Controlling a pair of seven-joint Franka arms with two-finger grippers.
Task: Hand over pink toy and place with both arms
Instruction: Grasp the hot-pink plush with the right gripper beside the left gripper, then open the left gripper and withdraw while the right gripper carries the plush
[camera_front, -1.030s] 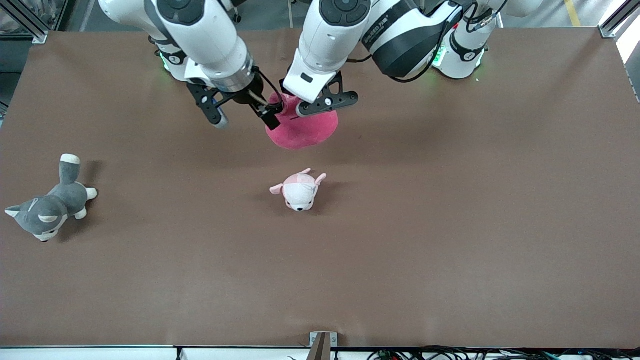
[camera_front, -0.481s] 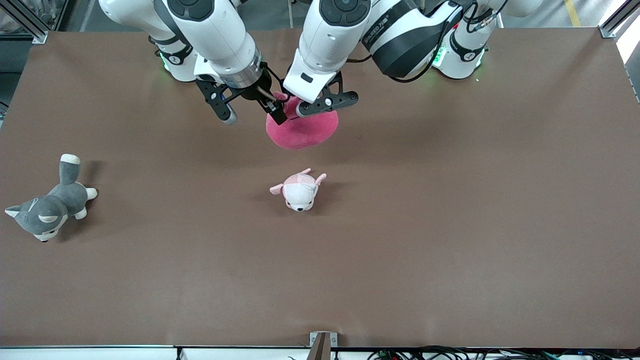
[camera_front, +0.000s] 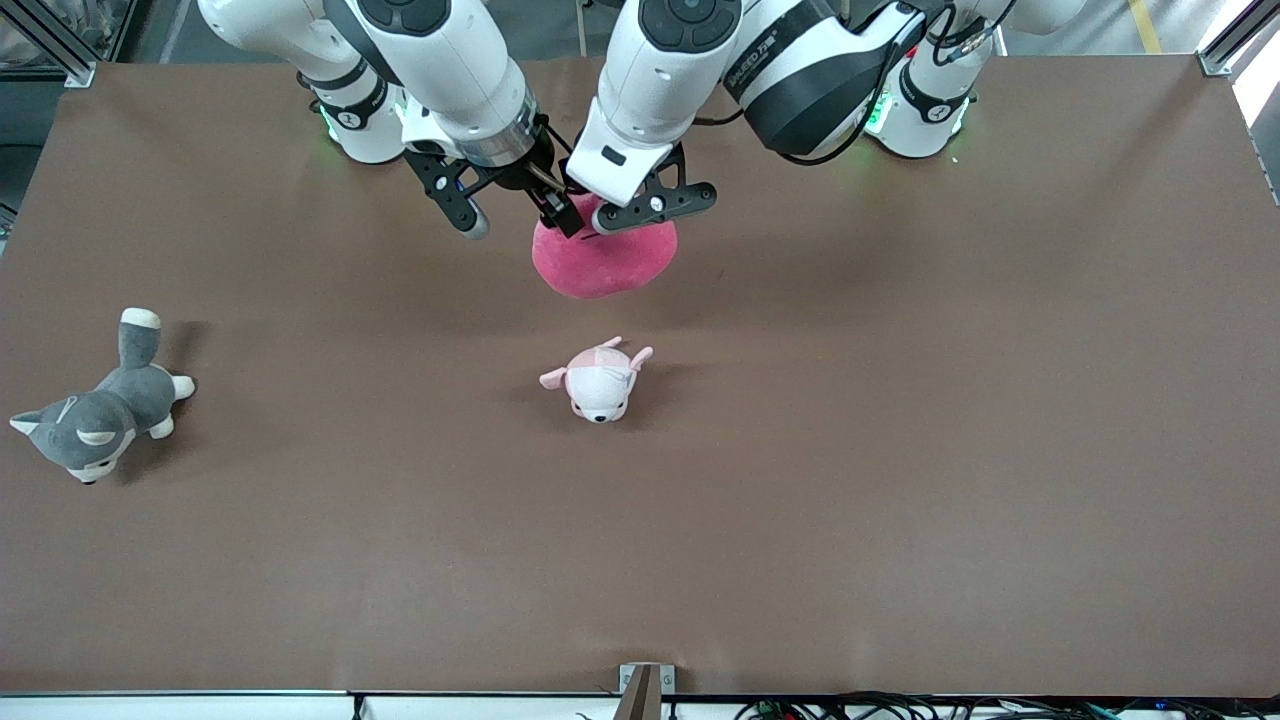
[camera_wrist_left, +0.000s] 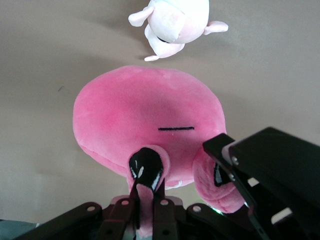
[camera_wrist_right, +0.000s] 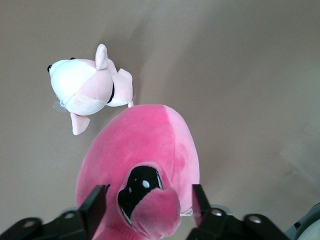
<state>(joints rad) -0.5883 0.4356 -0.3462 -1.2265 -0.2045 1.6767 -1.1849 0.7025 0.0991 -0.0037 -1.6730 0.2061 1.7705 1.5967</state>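
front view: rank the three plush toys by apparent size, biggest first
1. grey-and-white plush dog
2. pink toy: lifted and partly hidden by the grippers.
3. small white and pale-pink plush: clearly smallest.

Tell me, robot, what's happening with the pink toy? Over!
Left pincer shut on pink toy, held above table. Right pincer open around its ear flap, not gripping. Small white-pink plush nearer camera, clear.

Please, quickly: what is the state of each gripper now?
Left gripper: shut on the pink toy.
Right gripper: open around the toy's top, not yet gripping.
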